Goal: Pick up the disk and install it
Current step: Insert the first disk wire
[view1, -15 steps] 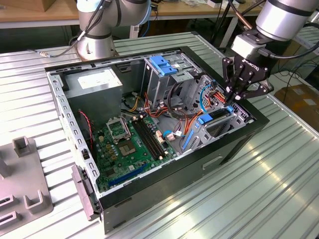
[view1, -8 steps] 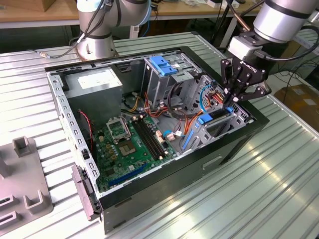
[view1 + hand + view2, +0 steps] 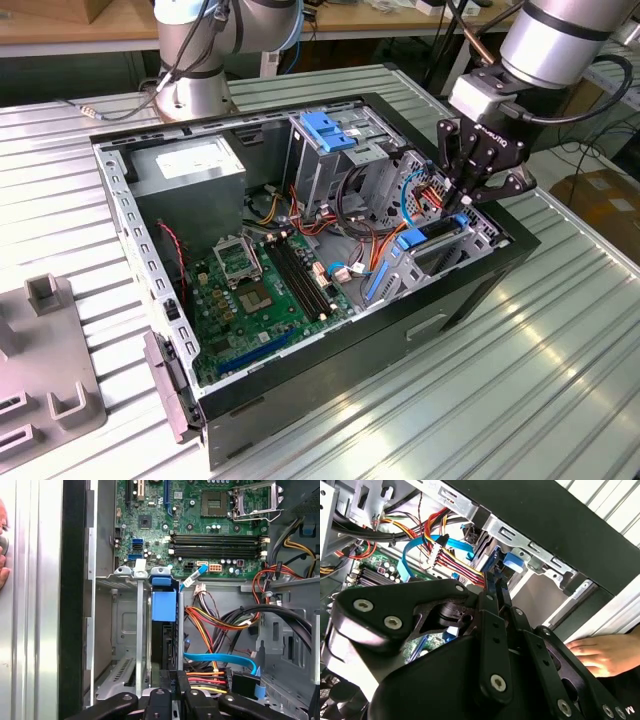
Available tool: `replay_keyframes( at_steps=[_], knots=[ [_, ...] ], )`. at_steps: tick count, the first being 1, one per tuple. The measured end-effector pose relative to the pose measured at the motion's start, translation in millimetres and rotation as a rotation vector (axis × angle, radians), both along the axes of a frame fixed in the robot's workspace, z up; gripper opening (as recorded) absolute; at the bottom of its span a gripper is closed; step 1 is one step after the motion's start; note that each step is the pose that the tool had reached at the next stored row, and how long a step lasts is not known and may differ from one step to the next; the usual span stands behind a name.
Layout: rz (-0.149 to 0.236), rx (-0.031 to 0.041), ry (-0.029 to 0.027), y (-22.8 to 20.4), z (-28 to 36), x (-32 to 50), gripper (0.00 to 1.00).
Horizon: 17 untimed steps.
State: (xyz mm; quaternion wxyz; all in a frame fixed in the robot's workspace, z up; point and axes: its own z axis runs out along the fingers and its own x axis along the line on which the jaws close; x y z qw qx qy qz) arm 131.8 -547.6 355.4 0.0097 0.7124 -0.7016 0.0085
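From the exterior view's left: a grey fixture block [image 3: 45, 370] lies on the ribbed desk [image 3: 520, 370]; next comes the open computer case [image 3: 300, 290] with its green motherboard [image 3: 265, 290] lying flat inside; farther along stands the metal drive cage [image 3: 335, 155] capped by a fixed blue bracket [image 3: 325, 128]; and at the exterior view's right end the claw [image 3: 463, 198] hangs over the drive bay [image 3: 445, 250] in the case's corner.

The disk [image 3: 432, 238] sits on edge in that bay, its blue carrier frame showing just under the fingertips; it looks already slid partway or fully into its slot, though how deep I cannot judge. In the first wrist view the disk [image 3: 164, 625] runs straight away from the claw [image 3: 172, 680], a thin dark slab with a blue tab at its far end, flanked by the bay's metal rails; its long axis lies in line with the fingers, so the disk is directly ahead of and below the claw, with the bundle of red, orange and blue cables [image 3: 215, 625] close on one side.

The fingers are drawn close together; in the second wrist view the claw [image 3: 496, 587] meets the disk [image 3: 490, 560] at its edge, and I judge it pinches the blue frame, though the contact is partly hidden.

A person's hand [image 3: 600, 652] rests on the desk outside the case, well apart from the bay.
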Motion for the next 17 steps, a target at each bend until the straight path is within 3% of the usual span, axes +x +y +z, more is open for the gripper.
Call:
replay_keyframes(
  at_steps=[17],
  knots=[
    [0.017, 0.0004, -0.0001, -1.6, -6.0, -1.1, 0.16]
  ],
)
